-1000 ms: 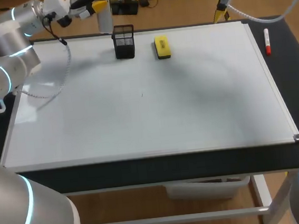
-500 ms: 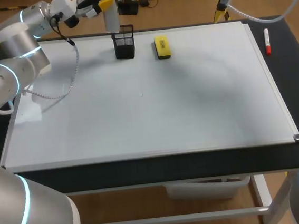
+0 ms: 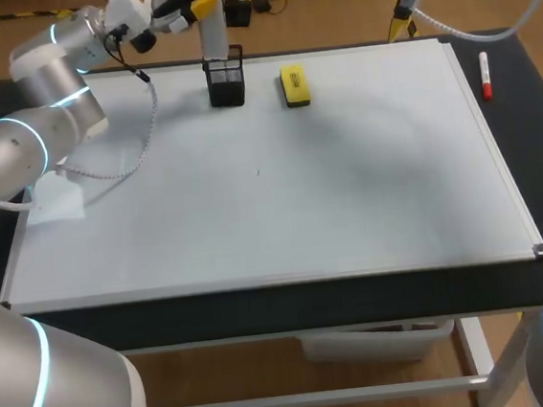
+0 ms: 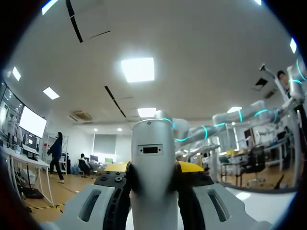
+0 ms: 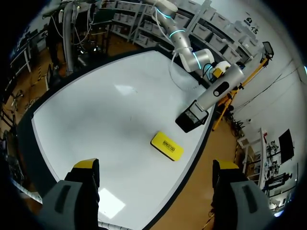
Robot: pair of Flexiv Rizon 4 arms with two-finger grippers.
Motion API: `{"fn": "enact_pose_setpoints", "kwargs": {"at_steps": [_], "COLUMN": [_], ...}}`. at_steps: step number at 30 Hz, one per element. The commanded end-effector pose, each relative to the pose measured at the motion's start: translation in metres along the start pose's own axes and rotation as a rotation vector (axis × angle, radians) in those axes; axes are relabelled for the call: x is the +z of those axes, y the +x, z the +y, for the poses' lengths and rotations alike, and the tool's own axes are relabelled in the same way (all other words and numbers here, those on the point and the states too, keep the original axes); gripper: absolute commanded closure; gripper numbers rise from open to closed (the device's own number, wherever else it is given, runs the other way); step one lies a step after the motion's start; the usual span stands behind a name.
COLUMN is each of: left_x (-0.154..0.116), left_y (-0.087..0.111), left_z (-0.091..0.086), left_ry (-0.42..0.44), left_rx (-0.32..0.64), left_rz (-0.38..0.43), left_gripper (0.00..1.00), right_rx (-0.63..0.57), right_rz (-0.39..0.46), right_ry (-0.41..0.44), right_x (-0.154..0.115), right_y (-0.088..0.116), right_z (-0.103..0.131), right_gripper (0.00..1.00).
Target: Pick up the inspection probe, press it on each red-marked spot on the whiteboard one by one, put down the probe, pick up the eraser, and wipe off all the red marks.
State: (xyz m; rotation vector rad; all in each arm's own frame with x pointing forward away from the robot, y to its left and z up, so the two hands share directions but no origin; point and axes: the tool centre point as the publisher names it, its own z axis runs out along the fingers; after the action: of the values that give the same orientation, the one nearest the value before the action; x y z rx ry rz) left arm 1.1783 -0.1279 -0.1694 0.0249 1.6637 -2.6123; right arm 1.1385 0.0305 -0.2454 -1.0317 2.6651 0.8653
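Note:
My left gripper (image 3: 197,6) is at the board's far edge, shut on the silver inspection probe (image 3: 212,28), which hangs upright over the black mesh holder (image 3: 226,81). In the left wrist view the probe (image 4: 152,182) stands clamped between the yellow tips of the gripper (image 4: 153,167). The yellow eraser (image 3: 294,84) lies on the whiteboard (image 3: 281,203) just right of the holder. My right gripper (image 5: 156,165) is open and empty, high over the far edge, with the eraser (image 5: 167,145), the holder (image 5: 192,120) and the probe (image 5: 218,88) ahead of it. I see no red marks on the board.
A red marker (image 3: 484,77) lies on the black table beyond the board's right frame. A white cable (image 3: 123,160) from my left arm loops down over the board's left part. My right arm's yellow fingertip (image 3: 399,26) shows beyond the far edge.
My left arm has carried the probe to the right along the far edge, from left of the holder to above it. The right arm has not moved.

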Motion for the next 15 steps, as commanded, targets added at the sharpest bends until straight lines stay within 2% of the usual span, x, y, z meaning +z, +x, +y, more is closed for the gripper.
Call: {"fn": "enact_pose_setpoints", "kwargs": {"at_steps": [1,15], "left_x": [0.0,0.0], "left_y": [-0.009,-0.015], "left_z": [0.008,0.023], "left_ry": [0.02,0.012], "left_rx": [-0.001,-0.005], "left_rz": [0.441,0.491], "left_gripper": [1.0,1.0], "right_rx": [-0.002,-0.002], "right_rz": [0.004,0.004], "right_ry": [0.004,0.004], "right_x": [-0.002,-0.002], "right_y": [0.001,0.001], "right_z": [0.001,0.001], "right_gripper": [0.0,0.0]}}
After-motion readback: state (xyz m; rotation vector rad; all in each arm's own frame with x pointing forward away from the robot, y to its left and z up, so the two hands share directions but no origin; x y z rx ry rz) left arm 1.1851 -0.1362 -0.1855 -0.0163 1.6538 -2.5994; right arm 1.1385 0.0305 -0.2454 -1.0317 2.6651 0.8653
